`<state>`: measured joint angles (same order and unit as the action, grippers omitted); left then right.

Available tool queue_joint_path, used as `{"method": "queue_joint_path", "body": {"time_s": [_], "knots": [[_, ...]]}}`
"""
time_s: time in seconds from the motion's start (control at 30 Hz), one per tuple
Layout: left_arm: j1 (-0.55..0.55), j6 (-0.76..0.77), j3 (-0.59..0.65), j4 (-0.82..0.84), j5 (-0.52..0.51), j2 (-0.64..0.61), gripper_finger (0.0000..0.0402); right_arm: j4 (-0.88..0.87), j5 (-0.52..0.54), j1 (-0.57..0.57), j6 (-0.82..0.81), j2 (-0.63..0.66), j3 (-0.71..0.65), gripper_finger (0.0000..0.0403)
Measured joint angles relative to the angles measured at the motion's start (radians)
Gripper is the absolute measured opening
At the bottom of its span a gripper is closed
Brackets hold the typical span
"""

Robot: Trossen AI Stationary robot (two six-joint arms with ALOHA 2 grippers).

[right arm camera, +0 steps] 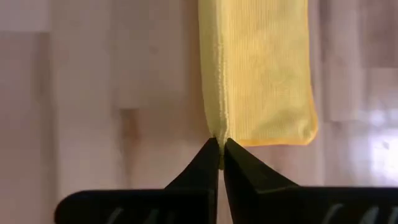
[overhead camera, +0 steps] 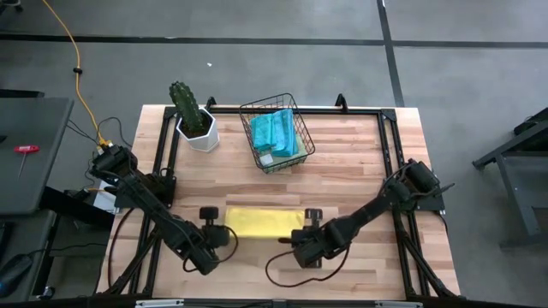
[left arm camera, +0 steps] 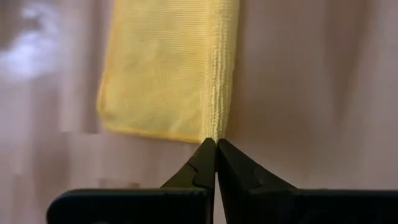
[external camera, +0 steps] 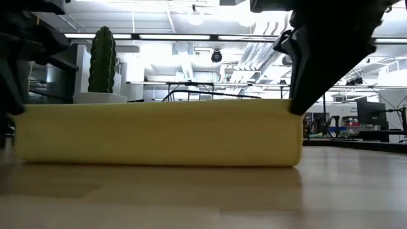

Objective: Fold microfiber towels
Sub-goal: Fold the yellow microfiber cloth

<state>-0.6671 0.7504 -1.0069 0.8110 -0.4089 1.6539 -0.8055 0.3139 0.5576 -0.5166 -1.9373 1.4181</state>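
Yellow towel [overhead camera: 264, 221] is held up by one long edge over the counter [overhead camera: 360, 162], folded into a long strip, between the two arms. Left tool [left arm camera: 216, 144] is clamping one end corner, fingers together on the folded edge. Right tool [right arm camera: 221, 144] is doing the same at the other end, pinching the same long edge.

Cloth is looking light, soft and limp; it will likely be sagging between the grips if lifted higher, and thin layers may be slipping out of a shallow pinch. Corners on the fold line seem the best hold. Teal towels [overhead camera: 276, 133] are sitting in the basket [overhead camera: 301, 128], beside the cactus [overhead camera: 187, 104].
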Motion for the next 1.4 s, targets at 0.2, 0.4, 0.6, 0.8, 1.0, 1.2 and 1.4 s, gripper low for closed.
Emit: {"method": "queue_joint_path", "body": {"time_s": [0.2, 0.4, 0.6, 0.8, 1.0, 1.2, 1.4], "knots": [[0.021, 0.043, 0.0, 0.039, -0.096, -0.001, 0.0, -0.033, 0.045, -0.025, -0.036, 0.002, -0.02, 0.0], [0.059, 0.058, 0.0, 0.031, -0.065, 0.009, 0.0, -0.024, 0.002, -0.042, -0.046, 0.002, -0.038, 0.0], [0.02, 0.088, -0.001, -0.015, 0.05, 0.018, 0.0, 0.009, -0.098, -0.01, -0.033, 0.002, -0.038, 0.0], [-0.072, 0.148, -0.002, -0.126, 0.113, 0.018, 0.0, 0.118, -0.206, 0.052, -0.033, 0.003, -0.037, 0.0], [-0.129, 0.157, -0.064, -0.12, 0.136, 0.018, 0.0, 0.193, -0.255, 0.092, -0.027, 0.004, -0.031, 0.0], [-0.107, 0.1, -0.167, 0.088, 0.083, 0.015, 0.0, 0.125, -0.208, 0.09, 0.002, 0.015, 0.026, 0.0], [-0.03, 0.075, -0.157, 0.168, 0.068, 0.015, 0.0, -0.004, -0.125, 0.057, -0.016, 0.014, 0.059, 0.0]]}}
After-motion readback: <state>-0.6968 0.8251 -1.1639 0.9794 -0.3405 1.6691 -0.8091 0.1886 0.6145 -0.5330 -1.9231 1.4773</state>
